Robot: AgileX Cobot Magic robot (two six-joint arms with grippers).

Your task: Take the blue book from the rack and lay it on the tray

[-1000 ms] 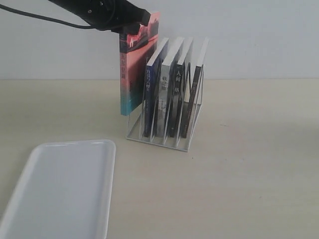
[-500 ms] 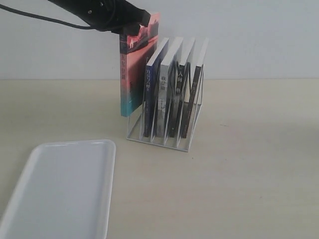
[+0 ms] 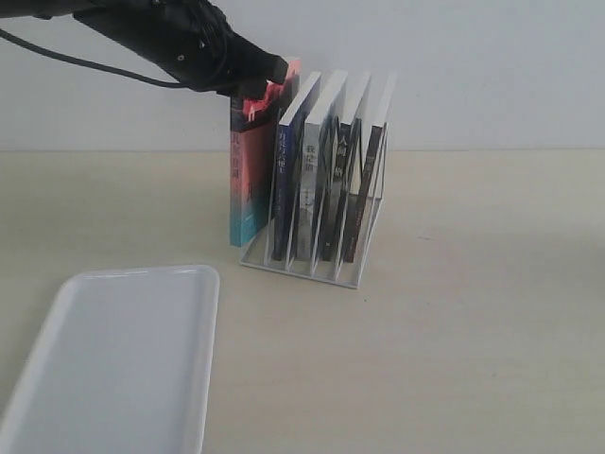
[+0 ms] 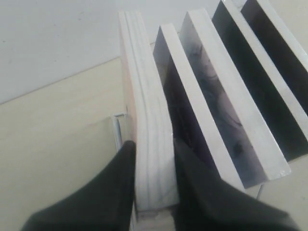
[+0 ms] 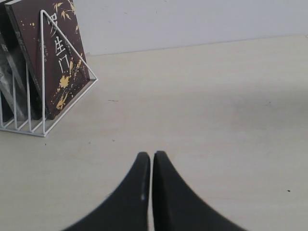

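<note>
In the exterior view's upper left, the left arm (image 3: 161, 38) is a bulky matte black shape, with a thin black cable (image 3: 57, 52) trailing below it. The left hand (image 4: 154, 149) has two smooth black left fingers (image 4: 115, 183), broad at the base. The right hand (image 5: 151, 156) has two black right fingers (image 5: 168, 192), curved and tapering to rounded tips.

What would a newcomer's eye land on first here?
The black left hand stands out, clamped on the top of a thick pink-and-teal book at the left end of the white wire rack. The blue book stands in the next slot, not gripped, and the large white tray lies bare at lower left.
</note>
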